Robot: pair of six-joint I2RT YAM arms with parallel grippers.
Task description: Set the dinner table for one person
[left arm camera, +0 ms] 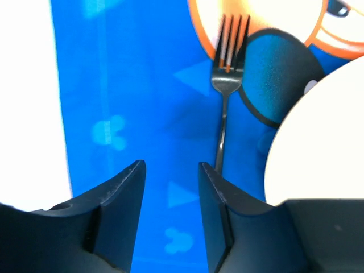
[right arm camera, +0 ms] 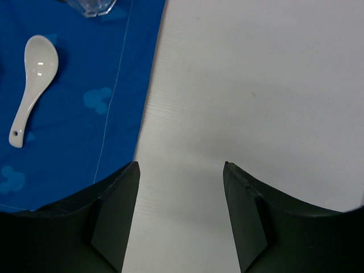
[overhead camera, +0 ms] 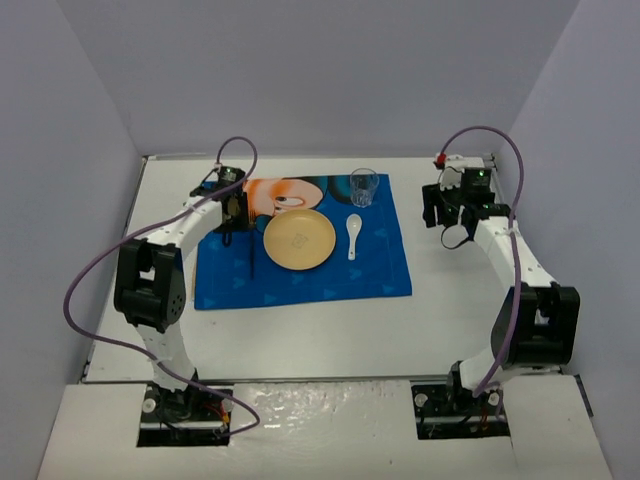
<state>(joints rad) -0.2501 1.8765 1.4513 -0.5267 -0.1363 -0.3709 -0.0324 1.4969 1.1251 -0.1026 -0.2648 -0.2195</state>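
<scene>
- Left pincer (left arm camera: 170, 165) is hanging spread and empty, hiding the end of the fork (left arm camera: 227, 85).
- Right pincer (right arm camera: 181, 165) is hovering spread over the counter (right arm camera: 256, 85); the glass (right arm camera: 94, 7) is being cropped.

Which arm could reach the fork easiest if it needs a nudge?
Left. The left gripper hangs open over the placemat, just beside the fork and plate. The right gripper is open over bare dinner table, beyond the spoon.

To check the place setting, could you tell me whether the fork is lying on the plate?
No, the fork lies on the blue placemat, apart from the plate.
</scene>
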